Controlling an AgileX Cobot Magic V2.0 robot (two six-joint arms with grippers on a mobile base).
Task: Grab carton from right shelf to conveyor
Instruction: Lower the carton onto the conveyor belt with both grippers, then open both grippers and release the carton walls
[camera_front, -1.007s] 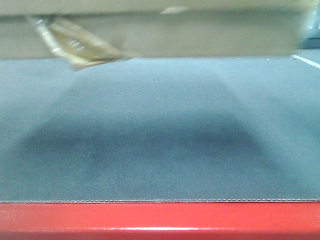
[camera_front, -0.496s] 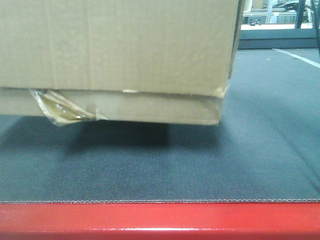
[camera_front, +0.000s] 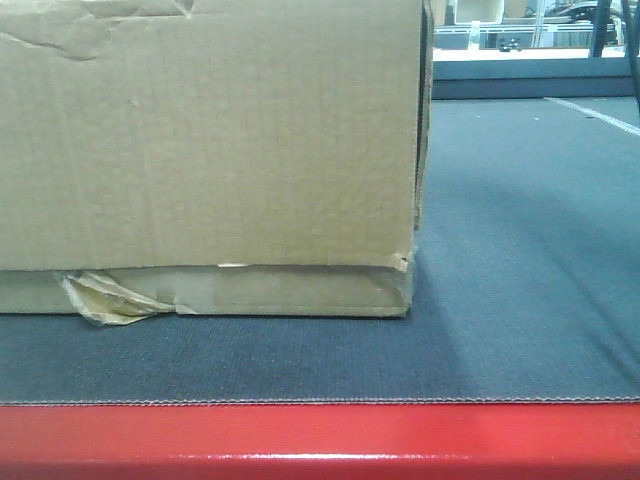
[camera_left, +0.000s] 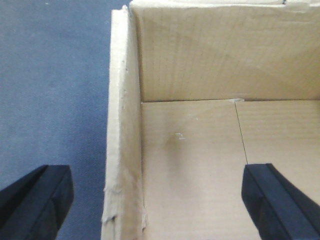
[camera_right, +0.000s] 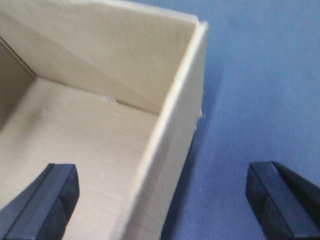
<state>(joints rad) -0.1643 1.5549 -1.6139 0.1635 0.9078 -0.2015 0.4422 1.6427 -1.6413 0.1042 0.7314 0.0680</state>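
Though its left end is cut off in the front view, the carton sits on the conveyor. The left gripper and right gripper gape wide astride its side walls, their fingers half cropped.

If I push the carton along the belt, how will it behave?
Probably light: the carton is open-topped and looks empty. Its thin cardboard would likely flex under a push. Sitting flat on the textured conveyor, it seems unlikely to tip, but may drag.
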